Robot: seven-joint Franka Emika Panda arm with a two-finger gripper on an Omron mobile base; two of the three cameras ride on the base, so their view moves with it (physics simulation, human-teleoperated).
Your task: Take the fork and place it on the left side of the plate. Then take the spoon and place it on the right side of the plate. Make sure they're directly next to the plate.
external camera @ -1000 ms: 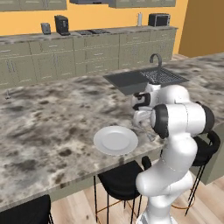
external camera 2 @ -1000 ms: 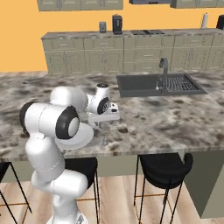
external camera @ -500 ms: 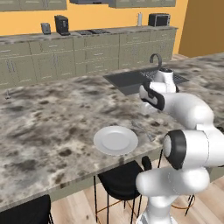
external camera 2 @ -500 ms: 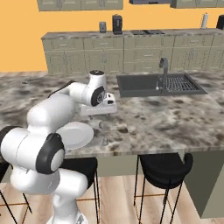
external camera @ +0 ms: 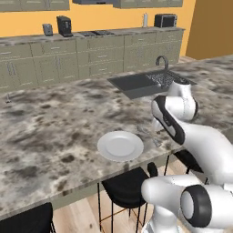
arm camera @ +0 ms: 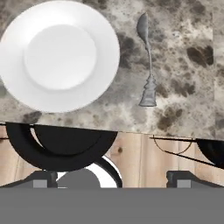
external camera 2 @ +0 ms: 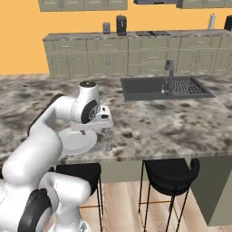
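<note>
I have the fingers (arm camera: 112,178) spread wide, holding nothing, above the near edge of the desk (arm camera: 188,52). The plate (arm camera: 59,54) lies ahead and left of them. The spoon (arm camera: 148,61) lies ahead, just right of the plate, apart from its rim.

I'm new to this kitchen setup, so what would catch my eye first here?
The white plate sits near the front edge of the marbled counter, with a grey spoon lying just beside it, apart from the rim. The white arm bends over them, and a dark sink is set into the counter beyond.
</note>
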